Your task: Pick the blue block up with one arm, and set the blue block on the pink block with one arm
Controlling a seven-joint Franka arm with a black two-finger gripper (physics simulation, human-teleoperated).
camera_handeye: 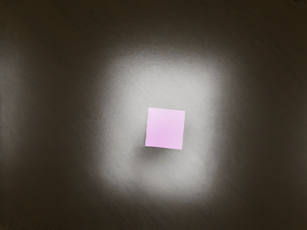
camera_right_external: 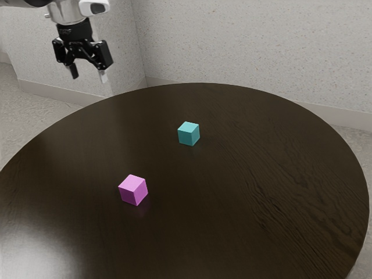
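My black two-finger gripper (camera_right_external: pixel 88 75) is released: in the exterior view its fingers stand apart with only air between them, and they touch nothing. It carries no load.

I count two blocks, one of each colour, on one round table of dark wood (camera_right_external: pixel 273 174). The blue block (camera_right_external: pixel 188 133), a small teal-blue cube, sits flat on the tabletop near the middle, well apart from the gripper. The pink block (camera_right_external: pixel 133 189), a small matte pink cube, sits flat nearer the camera and toward the exterior view's left, apart from the blue one.

The arm's hand hangs high at the exterior view's upper left, above the table's far edge, fingers pointing down. The wrist view looks down on the pink block's (camera_handeye: pixel 165 128) top face, ringed by a pale sheen on the wood (camera_handeye: pixel 57 191).
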